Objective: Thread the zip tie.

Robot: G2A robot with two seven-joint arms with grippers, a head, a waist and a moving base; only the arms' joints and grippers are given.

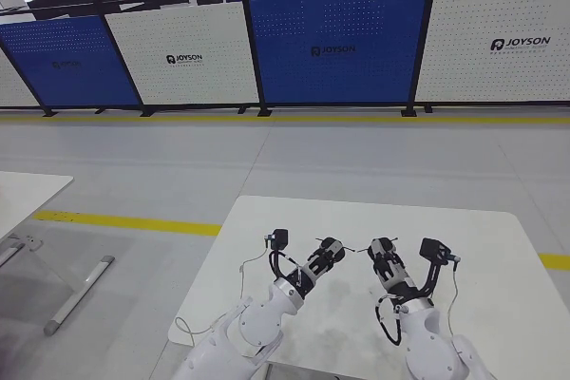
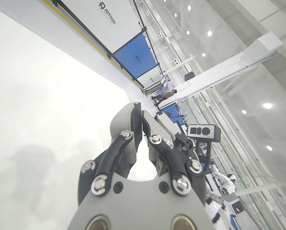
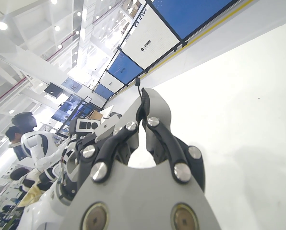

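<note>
Bright hall: white table (image 1: 475, 237), grey floor (image 1: 266, 152) with yellow line (image 1: 123, 223), blue and white panels (image 1: 337, 47) behind | left gripper (image 2: 141, 114) closed on a thin black zip tie above the table | right gripper (image 3: 143, 94) nearby, clamped on black zip tie (image 3: 137, 82), its head poking past the fingertips

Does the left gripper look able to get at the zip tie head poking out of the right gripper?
Probably yes. The head of the zip tie juts free past the shut right gripper. The left gripper sits close opposite over the table, with only zip tie ends between them. Its jaws are shut, though.
</note>
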